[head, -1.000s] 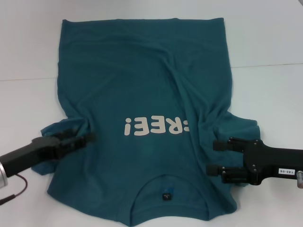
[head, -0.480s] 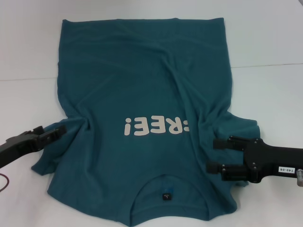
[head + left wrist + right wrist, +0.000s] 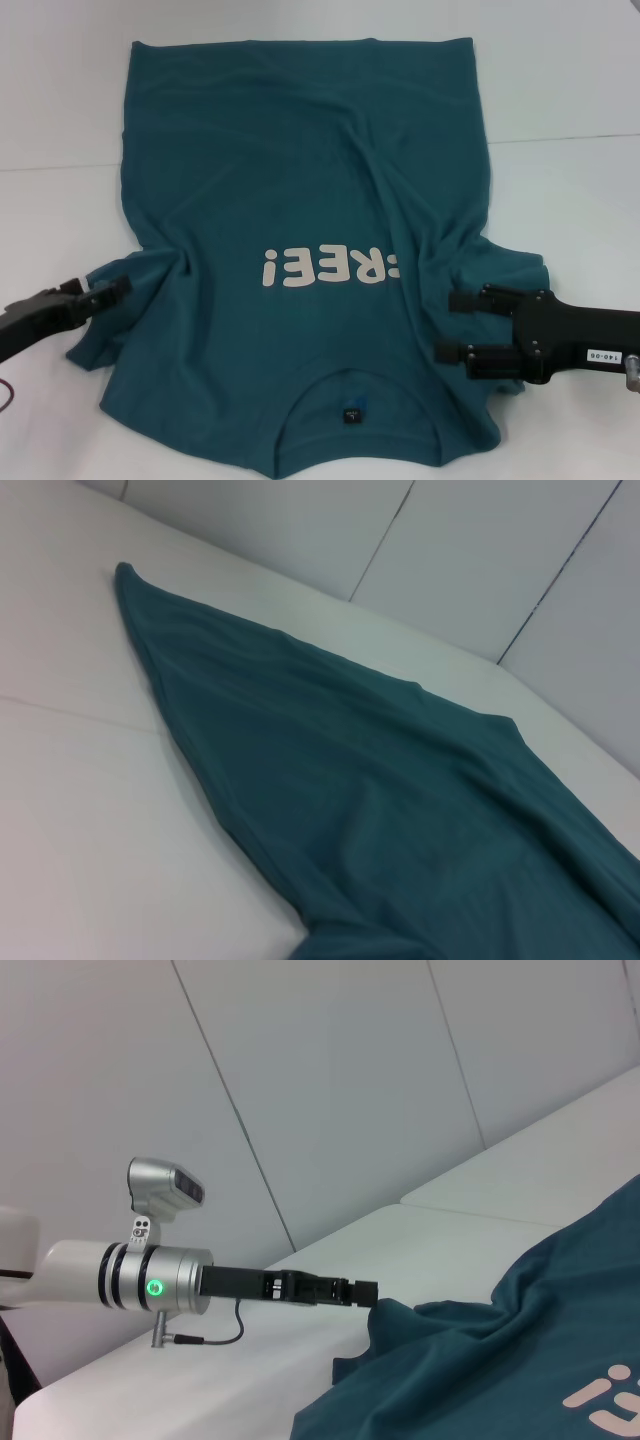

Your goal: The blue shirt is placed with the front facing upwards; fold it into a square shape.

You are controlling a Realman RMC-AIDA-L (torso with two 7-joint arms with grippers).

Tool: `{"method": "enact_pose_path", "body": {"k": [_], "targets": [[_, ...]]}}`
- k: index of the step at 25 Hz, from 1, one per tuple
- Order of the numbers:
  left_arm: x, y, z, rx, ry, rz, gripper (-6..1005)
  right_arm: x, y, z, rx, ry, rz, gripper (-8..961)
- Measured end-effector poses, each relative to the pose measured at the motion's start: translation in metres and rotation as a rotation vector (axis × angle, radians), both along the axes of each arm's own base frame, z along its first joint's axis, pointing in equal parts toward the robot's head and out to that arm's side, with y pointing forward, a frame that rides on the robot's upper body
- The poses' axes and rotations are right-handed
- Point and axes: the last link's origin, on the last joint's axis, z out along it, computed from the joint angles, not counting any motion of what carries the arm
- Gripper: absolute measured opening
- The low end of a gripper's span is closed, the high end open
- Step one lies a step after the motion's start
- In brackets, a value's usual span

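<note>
Cream lettering point(image 3: 332, 269) is shown face up on the blue shirt point(image 3: 300, 180), which is spread across the middle of the white table point(image 3: 570, 90), collar toward the near edge. The left gripper point(image 3: 112, 291) is seen at the bunched left sleeve, its finger spacing not discernible. The right gripper point(image 3: 455, 328) is held open over the right sleeve
</note>
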Motion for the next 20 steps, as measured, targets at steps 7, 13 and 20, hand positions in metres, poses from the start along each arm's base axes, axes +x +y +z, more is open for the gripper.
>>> {"method": "enact_pose_path", "body": {"k": [7, 13, 20], "targets": [[0.001, -0.003, -0.01, -0.041, 0.016, -0.007, 901, 0.0, 0.001, 0.0, 0.004, -0.004, -0.001, 891], [0.002, -0.003, -0.012, -0.049, 0.019, -0.009, 888, 0.0, 0.002, 0.0, 0.004, -0.004, -0.001, 889], [0.002, -0.002, -0.012, -0.042, 0.019, -0.003, 846, 0.0, 0.002, 0.0, 0.005, -0.005, -0.001, 886]]}}
